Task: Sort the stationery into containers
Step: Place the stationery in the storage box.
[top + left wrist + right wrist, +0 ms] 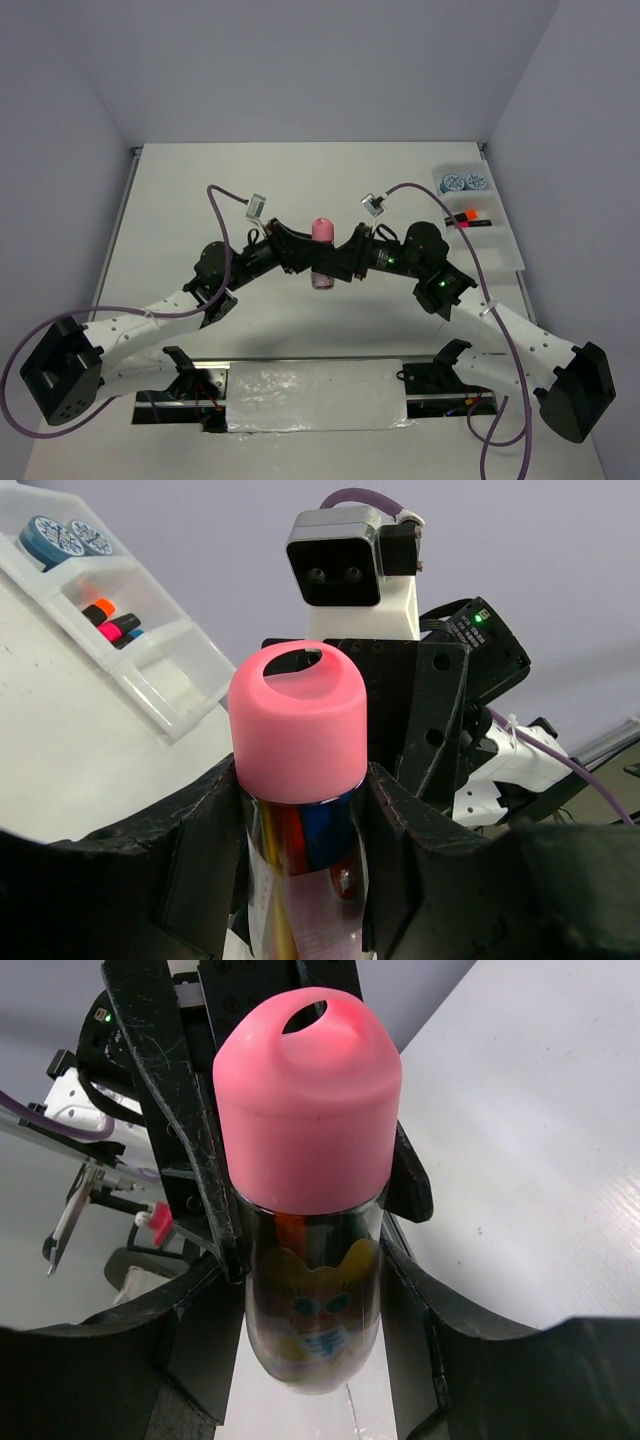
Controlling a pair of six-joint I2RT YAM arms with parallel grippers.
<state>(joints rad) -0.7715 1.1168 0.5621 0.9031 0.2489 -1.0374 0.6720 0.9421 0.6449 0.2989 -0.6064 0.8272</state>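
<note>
A clear tube with a pink cap (322, 230) hangs upright above the middle of the table, between both arms. My left gripper (305, 262) is shut on its body from the left; in the left wrist view the fingers (215, 830) press the tube (298, 725) just under the cap. My right gripper (341, 264) has it from the right, its fingers (205, 1330) against the printed lower part of the tube (305, 1100). Two round blue-and-white items (465, 183) and several highlighters (468, 219) lie in a clear tray (500, 255) at the far right.
The tray stretches along the right table edge, and its compartment (165, 680) nearest the arms holds nothing. The right wrist's camera housing (345, 570) sits close behind the tube. Purple cables (225, 200) arch over both arms.
</note>
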